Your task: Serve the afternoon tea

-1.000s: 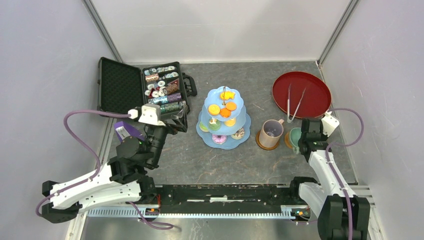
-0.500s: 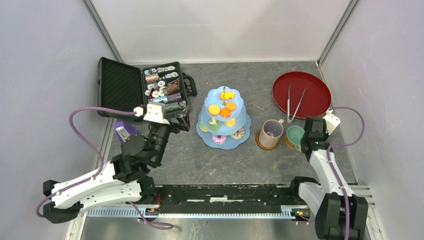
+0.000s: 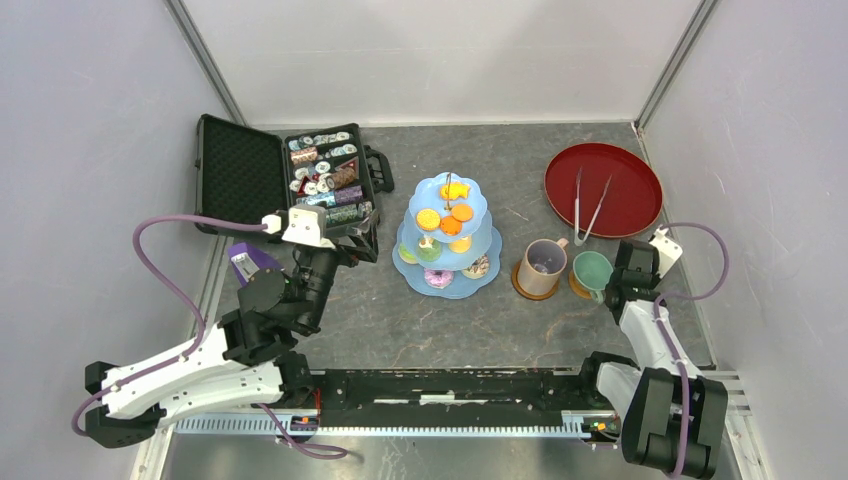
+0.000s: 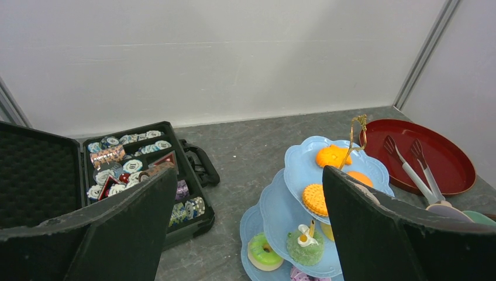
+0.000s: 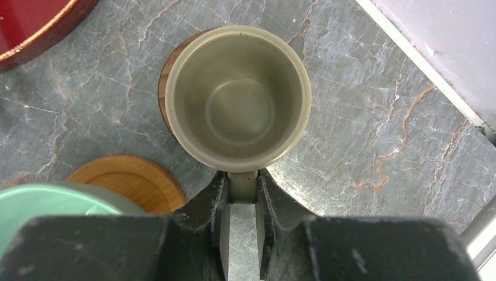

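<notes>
The pale-blue three-tier cake stand [image 3: 447, 235] stands mid-table with donuts, cakes and orange biscuits on it; it also shows in the left wrist view [image 4: 281, 199]. My left gripper [image 3: 352, 240] hangs open and empty to its left, its fingers wide apart [image 4: 245, 175]. The tan mug [image 3: 543, 262] and the green cup [image 3: 592, 270] sit on brown coasters. My right gripper [image 5: 241, 184] is shut on the handle of the small olive cup [image 5: 238, 96], which sits over a brown coaster [image 5: 165, 88]. In the top view the right gripper [image 3: 630, 262] hides that cup.
An open black case of poker chips [image 3: 290, 180] lies at the back left. A round dark-red tray [image 3: 603, 188] with metal tongs [image 3: 590, 205] lies at the back right. The right wall's rail [image 5: 421, 64] runs close to the olive cup.
My right gripper has shifted slightly right, off the green cup, which now shows fully. My left arm has barely moved.
</notes>
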{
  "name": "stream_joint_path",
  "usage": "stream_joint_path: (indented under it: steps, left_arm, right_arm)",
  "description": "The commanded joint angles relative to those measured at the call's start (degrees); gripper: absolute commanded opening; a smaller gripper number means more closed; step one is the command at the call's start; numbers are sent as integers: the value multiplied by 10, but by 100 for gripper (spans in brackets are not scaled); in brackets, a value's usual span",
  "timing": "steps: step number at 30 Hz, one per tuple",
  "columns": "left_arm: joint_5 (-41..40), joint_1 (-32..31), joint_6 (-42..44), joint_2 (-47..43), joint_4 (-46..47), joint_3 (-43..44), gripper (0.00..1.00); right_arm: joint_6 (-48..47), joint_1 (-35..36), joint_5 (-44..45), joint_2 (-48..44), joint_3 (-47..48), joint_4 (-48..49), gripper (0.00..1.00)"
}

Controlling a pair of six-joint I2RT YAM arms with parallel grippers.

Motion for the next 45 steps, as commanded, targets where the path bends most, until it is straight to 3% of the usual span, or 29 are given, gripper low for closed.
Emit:
stream_joint_path:
  steps: [1,7,9,14,16,21,28,33,41,45]
  left_arm:
    - [3,2,-21,-1,5,14,100]
    - [2,3,-22,-2,5,15,100]
    - [2,3,-22,-1,5,16,100]
    - [4,2,-29,5,0,23,100]
    - [6,3,-31,9,-5,30,100]
    - [15,2,-48,19,-35,69,100]
    - [43,3,-77,30,-115,147,100]
    - [61,3,-52,47,-167,227,100]
    - [90,3,9,60,-214,349,100]
    - [93,2,28,61,-225,384,100]
  right_arm:
    - [-9,-2,-1,-2,-13,58,2]
    - [-16,-2,1,18,-21,77,13]
    - [-20,-2,-1,9,-19,70,27]
    - [-50,-2,-16,-61,-5,32,74]
    - [-60,-2,-31,-98,22,-8,85]
    - [-109,-2,-145,-201,102,-88,98]
    - [-172,-2,-331,-267,252,-160,98]
    - [-181,-2,-401,-284,354,-188,98]
    - [-159,-3,-388,-309,502,-175,98]
    - [-135,-2,-391,-325,516,-136,98]
